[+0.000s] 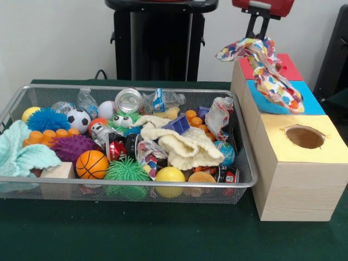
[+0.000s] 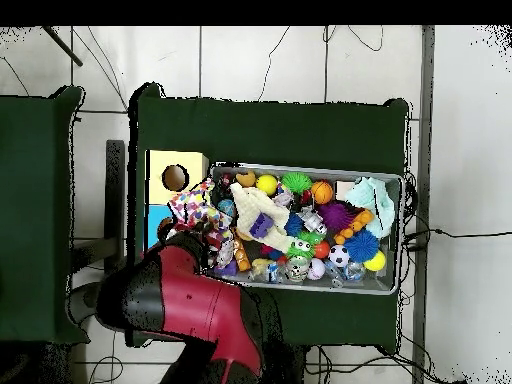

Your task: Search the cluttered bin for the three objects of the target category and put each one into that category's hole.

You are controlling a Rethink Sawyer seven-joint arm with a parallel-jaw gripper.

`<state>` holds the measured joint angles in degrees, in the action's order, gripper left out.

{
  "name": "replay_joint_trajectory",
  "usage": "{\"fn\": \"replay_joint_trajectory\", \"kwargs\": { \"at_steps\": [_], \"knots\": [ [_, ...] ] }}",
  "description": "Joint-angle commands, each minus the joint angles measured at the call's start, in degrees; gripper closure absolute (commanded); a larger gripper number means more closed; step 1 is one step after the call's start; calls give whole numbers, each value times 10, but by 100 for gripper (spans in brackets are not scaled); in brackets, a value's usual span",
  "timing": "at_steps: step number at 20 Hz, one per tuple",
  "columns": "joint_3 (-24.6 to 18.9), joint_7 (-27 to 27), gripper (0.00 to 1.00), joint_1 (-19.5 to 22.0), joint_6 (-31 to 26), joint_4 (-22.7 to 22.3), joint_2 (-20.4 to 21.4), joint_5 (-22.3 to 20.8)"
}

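Observation:
My gripper (image 1: 259,37) comes down at the top right and is shut on a spotted fabric piece (image 1: 267,73). The piece hangs over the red-topped and blue-topped boxes, its lower end in the air above the blue top. In the overhead view the piece (image 2: 193,207) hangs just beside the yellow box. The round hole (image 1: 304,137) in the yellow-topped wooden box is nearer the camera, open and empty; it also shows in the overhead view (image 2: 174,178). The wire mesh bin (image 1: 163,185) is full of toys. A second spotted piece (image 1: 218,116) lies at its right end, and another (image 1: 149,156) lies near the front middle.
In the bin are a cream knitted cloth (image 1: 182,144), a mint-green towel (image 1: 22,155) at the left end, balls, cans and plastic bottles. The blue-topped box (image 1: 312,100) and the red-topped box (image 1: 288,68) stand in a row behind the yellow one. The robot's pedestal (image 1: 160,38) stands behind.

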<state>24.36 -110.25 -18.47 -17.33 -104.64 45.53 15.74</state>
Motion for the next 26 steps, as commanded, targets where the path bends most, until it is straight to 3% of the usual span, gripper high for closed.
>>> {"fn": "replay_joint_trajectory", "kwargs": {
  "at_steps": [1, 16, 22, 26],
  "knots": [
    [-25, -162, 100, 7, 8, 25, -32, 51],
    [-49, -162, 100, 15, 59, 15, -50, 75],
    [-40, -170, 100, -7, 44, 29, -64, 97],
    [-40, -136, 100, -5, -1, 47, -66, 84]
  ]
}}
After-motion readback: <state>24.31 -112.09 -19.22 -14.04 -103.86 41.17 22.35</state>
